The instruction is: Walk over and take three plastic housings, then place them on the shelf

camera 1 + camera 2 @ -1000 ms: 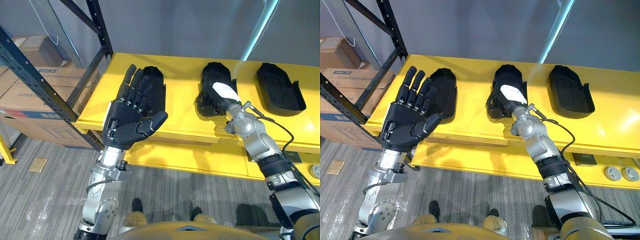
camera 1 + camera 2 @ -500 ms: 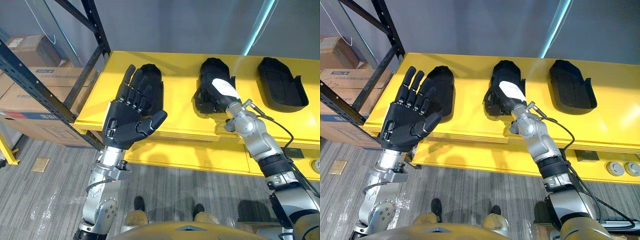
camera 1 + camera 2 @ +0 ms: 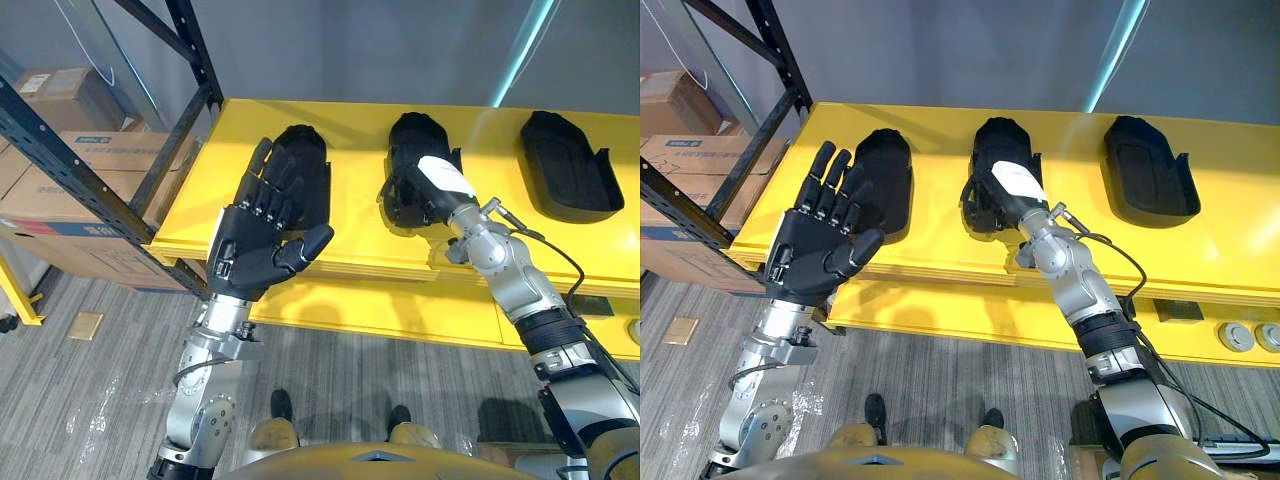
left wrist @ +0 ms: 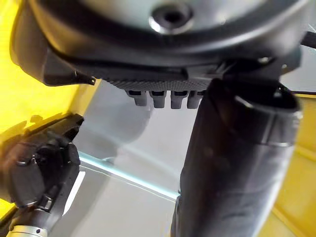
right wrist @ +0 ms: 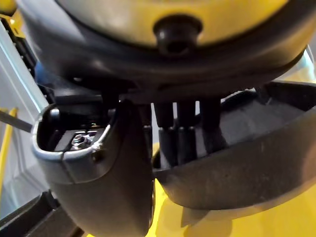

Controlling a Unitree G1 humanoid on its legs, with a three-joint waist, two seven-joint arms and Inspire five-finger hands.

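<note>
In the left eye view, three black plastic housings are seen lying apart in a row on the yellow shelf [image 3: 360, 232]. The left hand [image 3: 262, 245] is held up before the shelf's near edge, palm to the camera, its fingers straight and spread; it holds nothing. Their tips overlap the left housing [image 3: 314, 168] behind them. This pose is much as it was a second ago. The right hand [image 3: 434, 188] is laid on the near end of the middle housing [image 3: 412, 135]. Since a second ago that housing has been shifted, with the hand, toward the left housing, and the gap to the right housing [image 3: 565, 165] has widened. A dark rack post [image 3: 190, 40] and cardboard boxes [image 3: 40, 205] are seen to the left.

In the right eye view the same is shown, the wider gap to the right of the middle housing included.

In the left wrist view, the left hand's fingers are seen straight and its thumb free, with nothing between them. The right hand is seen beyond, on the shelf.

In the right wrist view, the right hand's fingers are seen reaching down inside the middle housing behind its wall, with the thumb closed against the outside, so the wall is pinched.
</note>
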